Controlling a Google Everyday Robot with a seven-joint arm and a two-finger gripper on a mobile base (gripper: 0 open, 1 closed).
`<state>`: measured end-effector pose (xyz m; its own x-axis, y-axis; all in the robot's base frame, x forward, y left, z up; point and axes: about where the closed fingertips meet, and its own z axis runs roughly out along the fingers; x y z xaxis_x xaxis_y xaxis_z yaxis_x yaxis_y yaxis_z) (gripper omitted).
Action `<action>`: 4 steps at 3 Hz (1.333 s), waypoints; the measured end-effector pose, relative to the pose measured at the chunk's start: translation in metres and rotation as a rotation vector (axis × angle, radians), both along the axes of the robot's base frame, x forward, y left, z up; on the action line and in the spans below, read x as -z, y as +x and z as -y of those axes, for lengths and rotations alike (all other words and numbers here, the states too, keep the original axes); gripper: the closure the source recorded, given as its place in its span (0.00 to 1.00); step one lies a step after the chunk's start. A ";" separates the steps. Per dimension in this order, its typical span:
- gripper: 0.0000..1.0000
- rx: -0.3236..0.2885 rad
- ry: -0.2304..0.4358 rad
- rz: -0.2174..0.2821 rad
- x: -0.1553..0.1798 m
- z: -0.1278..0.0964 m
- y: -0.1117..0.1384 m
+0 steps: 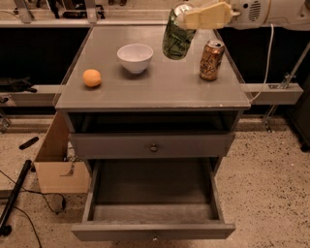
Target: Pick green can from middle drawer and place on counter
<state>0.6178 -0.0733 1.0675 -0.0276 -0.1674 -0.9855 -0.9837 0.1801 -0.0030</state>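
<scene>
Dark-green item 1: green can point(177, 38), held at its lid end by the gripper point(188, 17), whose fingers point(208, 14) are closed on it. It hangs above the rear of the tabletop point(160, 89), at 1 o'clock from the white bowl point(135, 57) and 10 o'clock from the gold-orange can point(211, 60). It is kept off the surface, probably for setting down between those 2. Long axis near-upright, lid uppermost, leaning toward 1 o'clock. Middle drawer point(152, 231), at 6 o'clock, stands pulled out.
</scene>
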 end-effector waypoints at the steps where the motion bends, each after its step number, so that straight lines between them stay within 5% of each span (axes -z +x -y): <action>1: 1.00 0.002 -0.013 -0.016 0.009 -0.001 0.007; 4: 1.00 0.017 -0.045 -0.070 0.043 0.001 0.040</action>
